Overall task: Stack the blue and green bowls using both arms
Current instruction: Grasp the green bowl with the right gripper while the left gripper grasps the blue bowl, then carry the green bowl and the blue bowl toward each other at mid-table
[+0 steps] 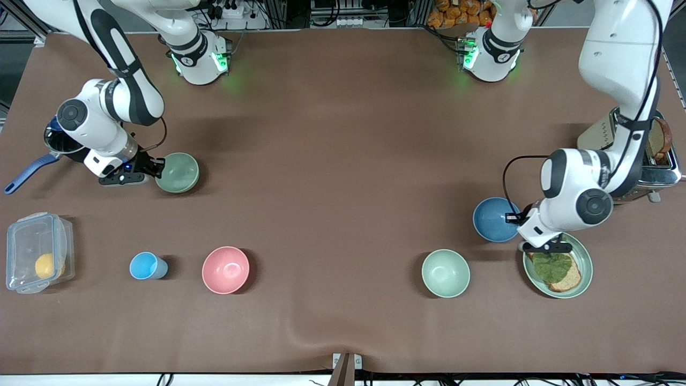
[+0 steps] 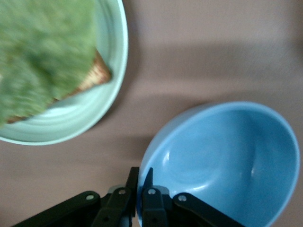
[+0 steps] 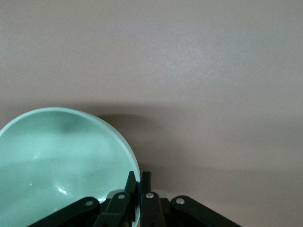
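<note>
Two bowls sat well apart, each pinched at the rim by one arm, likely so both could lift toward the middle. At the right arm's end, the right gripper [image 3: 137, 182] was clamped narrow on the green bowl [image 1: 177, 172], with a pan [image 1: 51, 147] and a lidded box [image 1: 37, 259] close by. The cup [image 1: 144, 266], pink bowl [image 1: 225, 269] and mint bowl [image 1: 445, 273] lay nearer the front camera, off the likely path. At the other end, the left gripper [image 2: 140, 187] gripped the blue bowl [image 1: 494, 219] just beside a plate [image 1: 585, 262] of bread; the toaster [image 1: 662, 174] crowded that arm.
</note>
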Tool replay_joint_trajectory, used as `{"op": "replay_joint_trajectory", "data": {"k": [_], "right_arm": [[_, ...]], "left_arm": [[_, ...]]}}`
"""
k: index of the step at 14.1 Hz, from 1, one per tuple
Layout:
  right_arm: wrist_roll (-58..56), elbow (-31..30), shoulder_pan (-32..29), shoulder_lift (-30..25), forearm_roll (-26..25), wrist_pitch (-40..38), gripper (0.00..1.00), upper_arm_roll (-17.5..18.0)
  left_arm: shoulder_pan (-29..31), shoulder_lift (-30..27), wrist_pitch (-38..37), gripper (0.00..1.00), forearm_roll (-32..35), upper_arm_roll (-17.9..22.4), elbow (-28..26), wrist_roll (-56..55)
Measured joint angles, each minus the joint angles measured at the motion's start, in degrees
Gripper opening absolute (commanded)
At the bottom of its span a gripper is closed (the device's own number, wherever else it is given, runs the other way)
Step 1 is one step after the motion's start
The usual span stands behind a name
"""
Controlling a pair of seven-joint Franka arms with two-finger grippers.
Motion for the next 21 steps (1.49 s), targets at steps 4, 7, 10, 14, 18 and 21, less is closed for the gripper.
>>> {"op": "replay_joint_trajectory", "data": {"k": [4,7,10,14,18,21], "right_arm": [[4.7,5.1,0.3,-0.6,2.9,-12.8,0.0,2.7],[13.3,9.4,0.6,-1.7,4.1,-19.8,0.0,7.3],[25.8,11.2,0.9,-2.7,4.9,-20.7,0.0,15.0],[45.7,15.6,1.8,-2.7,5.3,-20.7,0.0,27.8],[58.7,19.1,5.7,-1.6,5.4,-19.9,0.0,32.2],[66.1,19.7,10.7,1.5,5.4,-14.4,0.0,32.4]], "left_arm": [[0.0,-2.8,0.0,0.0,-0.1,0.0,1.6,-3.2],[0.0,-2.9,0.0,0.0,-2.4,-0.2,2.7,-5.4],[-0.1,-3.3,0.0,0.0,-3.6,-1.7,3.3,-8.9],[-0.3,-3.8,-0.1,0.0,-5.3,-7.0,3.3,-16.2],[-0.6,-3.9,-0.1,0.0,-9.2,-12.3,3.3,-20.5],[-0.7,-4.5,-0.1,0.0,-9.3,-16.5,3.2,-26.3]]}}
